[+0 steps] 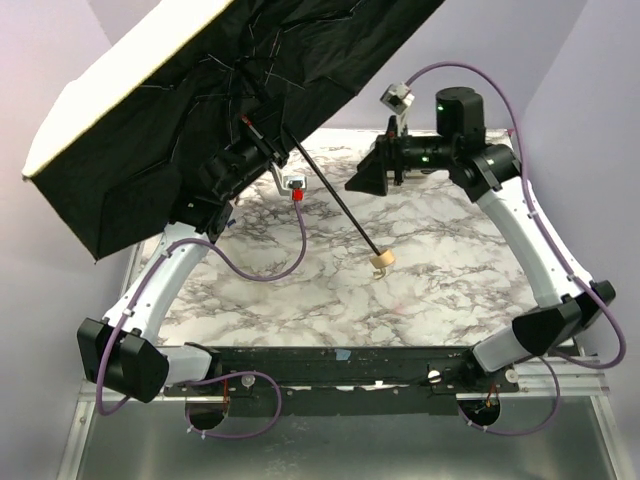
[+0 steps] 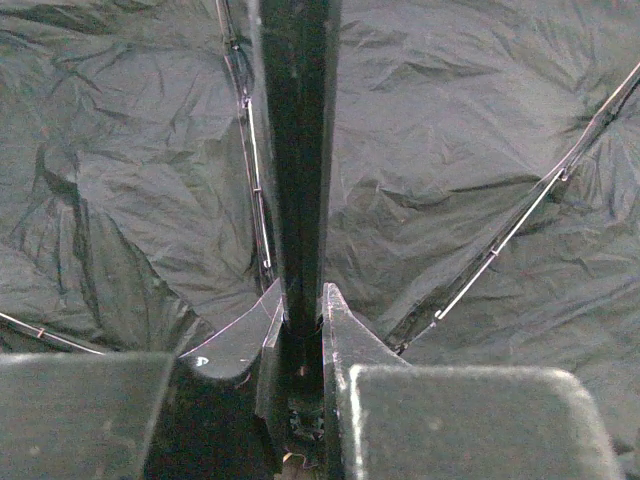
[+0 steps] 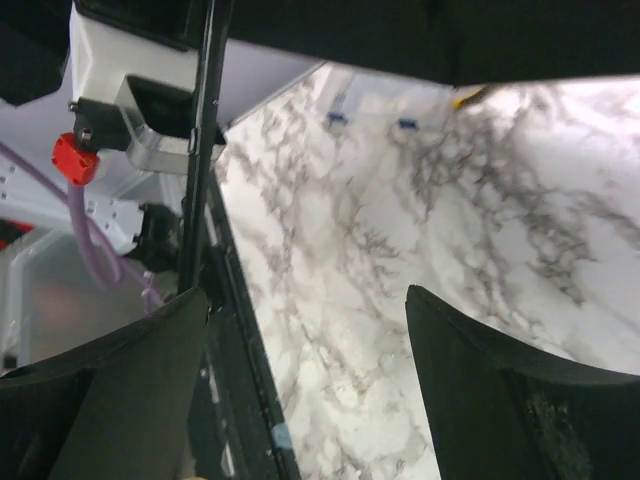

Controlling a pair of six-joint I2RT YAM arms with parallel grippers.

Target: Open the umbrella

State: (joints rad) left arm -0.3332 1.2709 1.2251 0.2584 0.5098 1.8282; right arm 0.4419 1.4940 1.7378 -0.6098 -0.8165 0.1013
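Umbrella found spread and tilted over the marble table's left side, handle knob in the air above it, left gripper clenched on the shaft, right gripper released alongside; advise confirming the canopy is locked open before loosening.

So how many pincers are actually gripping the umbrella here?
1. The left pincer is shut on the black shaft of the opened umbrella, close under its fabric. The right pincer stands open above the table near the shaft, gripping nothing.
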